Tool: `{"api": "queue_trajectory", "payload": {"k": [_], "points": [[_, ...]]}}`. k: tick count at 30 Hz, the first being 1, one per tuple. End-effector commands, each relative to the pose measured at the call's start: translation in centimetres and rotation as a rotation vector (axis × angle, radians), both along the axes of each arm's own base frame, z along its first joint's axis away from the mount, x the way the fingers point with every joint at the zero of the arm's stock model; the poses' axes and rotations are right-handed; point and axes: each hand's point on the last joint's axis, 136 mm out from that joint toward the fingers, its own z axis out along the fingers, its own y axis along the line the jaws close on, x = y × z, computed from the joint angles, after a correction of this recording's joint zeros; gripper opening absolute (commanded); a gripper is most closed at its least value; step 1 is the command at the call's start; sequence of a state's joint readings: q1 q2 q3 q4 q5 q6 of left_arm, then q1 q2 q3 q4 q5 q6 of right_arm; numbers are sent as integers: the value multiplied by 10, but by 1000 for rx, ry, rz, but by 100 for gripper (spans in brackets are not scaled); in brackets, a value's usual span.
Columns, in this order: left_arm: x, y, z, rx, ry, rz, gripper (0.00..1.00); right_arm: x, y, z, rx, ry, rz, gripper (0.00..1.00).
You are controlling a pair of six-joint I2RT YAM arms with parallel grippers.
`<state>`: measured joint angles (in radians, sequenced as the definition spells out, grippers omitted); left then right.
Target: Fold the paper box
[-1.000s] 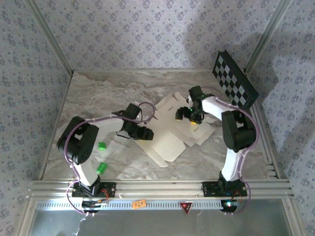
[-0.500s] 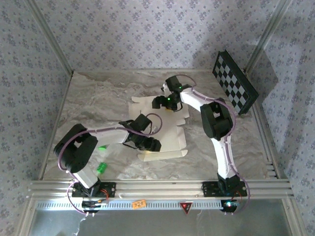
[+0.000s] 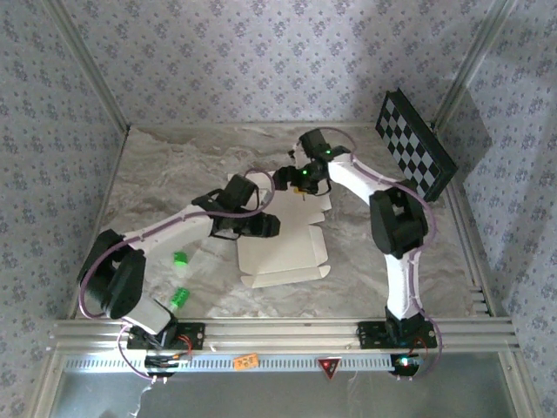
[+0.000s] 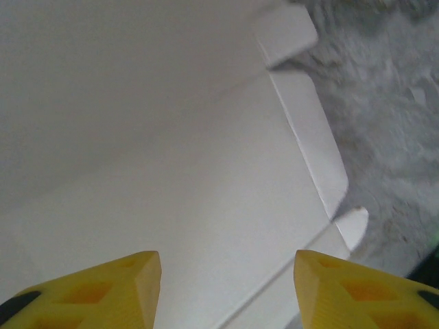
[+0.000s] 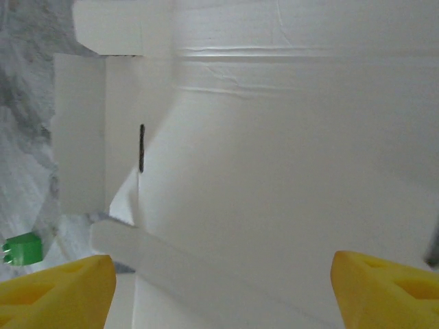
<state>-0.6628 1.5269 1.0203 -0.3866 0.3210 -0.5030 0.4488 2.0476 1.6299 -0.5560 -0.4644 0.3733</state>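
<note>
The paper box [image 3: 287,252] lies cream-white side up on the marble table, partly folded, with narrow flaps along its right and front edges. My left gripper [image 3: 266,226] hovers over its left rear part. In the left wrist view its yellow fingers [image 4: 140,284] stand apart, and between them is only the white cardboard [image 4: 171,137]. My right gripper [image 3: 289,178] is over the sheet's far end. In the right wrist view the right gripper [image 5: 223,288] is wide open above a raised panel of the box [image 5: 274,171], gripping nothing.
Two small green blocks [image 3: 180,258] [image 3: 180,297] lie on the table left of the box, and one green block [image 5: 20,248] is in the right wrist view. A black-and-white checkerboard panel [image 3: 415,146] leans at the back right. Patterned walls enclose the table.
The sheet went from spread diagonally to a more compact shape nearer the middle. My left gripper rose over the box's left part. The right gripper swung to the far end.
</note>
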Motion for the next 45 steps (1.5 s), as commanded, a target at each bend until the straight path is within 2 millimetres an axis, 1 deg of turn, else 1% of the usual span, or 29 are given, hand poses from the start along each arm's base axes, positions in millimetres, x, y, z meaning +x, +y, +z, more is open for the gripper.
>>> {"api": "queue_trajectory", "payload": {"k": [1,4,10,16,20,23,26,28,30,32,34,36,38,42,44,45], "points": [[15,23,0,74,-21,38,53,-15,-19,5,10,39,-34,83],[26,33,-8,97,-14,54,52,-28,-24,-1,33,69,-27,78],[40,53,-37,142,31,90,51,-50,-34,-28,5,138,-20,76],[41,63,-71,148,90,114,51,-64,-48,-59,-33,198,-46,75],[43,72,-90,152,126,138,51,-76,-61,-78,-80,230,-77,75],[46,77,-99,138,142,155,50,-90,-70,-92,-99,260,-99,74],[48,77,-104,119,157,158,49,-96,-76,-93,-110,255,-115,74],[50,72,-103,91,153,149,49,-97,-79,-92,-117,243,-126,74],[52,62,-98,28,143,132,49,-97,-82,-91,-142,224,-134,75],[53,57,-93,-8,139,129,49,-95,-84,-89,-163,208,-139,75],[53,56,-88,-26,133,130,49,-92,-87,-84,-175,191,-148,75],[54,54,-80,-45,119,128,49,-87,-88,-74,-180,161,-157,76],[55,51,-68,-65,95,122,49,-81,-86,-63,-172,132,-163,76],[60,51,-34,-85,24,118,51,-73,-75,-37,-139,78,-164,76],[61,55,-20,-78,-5,128,51,-70,-67,-26,-119,57,-161,76],[62,57,-14,-77,-20,135,51,-72,-64,-25,-111,58,-155,76]]}}
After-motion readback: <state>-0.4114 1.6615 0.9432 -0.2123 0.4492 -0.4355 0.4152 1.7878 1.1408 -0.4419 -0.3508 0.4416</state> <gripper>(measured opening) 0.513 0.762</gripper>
